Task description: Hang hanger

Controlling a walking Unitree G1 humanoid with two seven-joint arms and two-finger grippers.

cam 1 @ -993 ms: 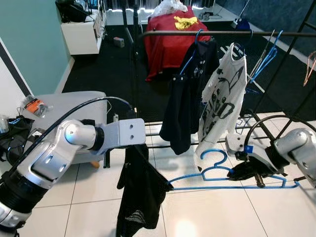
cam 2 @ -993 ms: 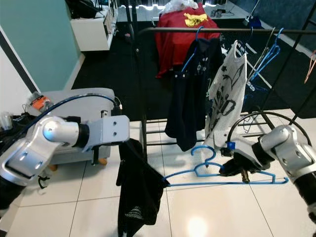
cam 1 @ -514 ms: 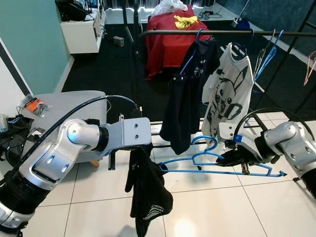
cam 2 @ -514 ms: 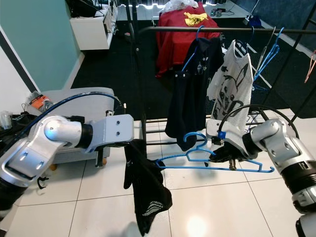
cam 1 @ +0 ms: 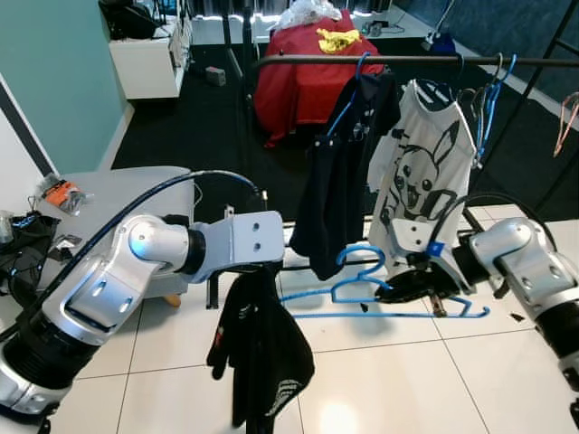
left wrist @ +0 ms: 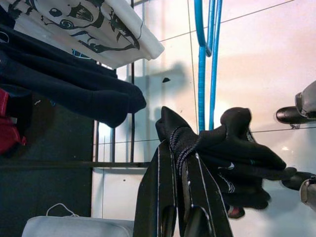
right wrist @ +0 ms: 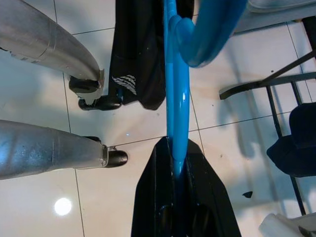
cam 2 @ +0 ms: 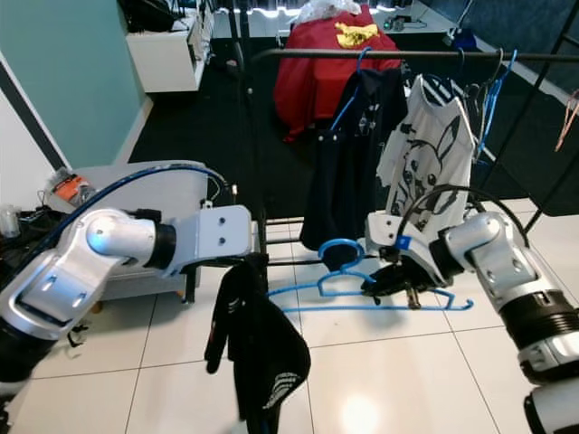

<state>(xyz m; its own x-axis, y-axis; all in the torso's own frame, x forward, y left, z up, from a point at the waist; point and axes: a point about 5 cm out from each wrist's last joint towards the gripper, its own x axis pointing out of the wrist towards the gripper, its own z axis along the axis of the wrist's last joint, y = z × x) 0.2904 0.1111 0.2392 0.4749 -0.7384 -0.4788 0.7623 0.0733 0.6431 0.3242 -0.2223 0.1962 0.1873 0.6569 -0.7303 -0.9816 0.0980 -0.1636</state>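
Note:
My right gripper (cam 1: 414, 287) is shut on the shoulder of a blue plastic hanger (cam 1: 362, 315), held level at knee height with its hook (cam 1: 355, 257) up. The right wrist view shows the hanger (right wrist: 177, 98) running out from between the fingers (right wrist: 163, 197). To the left, my left gripper (cam 1: 256, 271) is shut on a black garment (cam 1: 262, 348) that hangs limp beside the hanger's left tip. In the left wrist view the garment (left wrist: 237, 163) bunches at the fingertips (left wrist: 165, 163). Behind runs the black clothes rail (cam 1: 407, 61).
On the rail hang a black jacket (cam 1: 339, 181), a white printed T-shirt (cam 1: 421, 190) and spare blue hangers (cam 1: 488, 99). A grey low table (cam 1: 127, 190) stands at left, a red-covered thing (cam 1: 303, 72) behind the rack. White tiled floor (cam 1: 407, 380) lies below.
My right gripper has carried the blue hanger up and to the left, towards the black garment. The garment has swung under my left gripper, which shifted slightly right.

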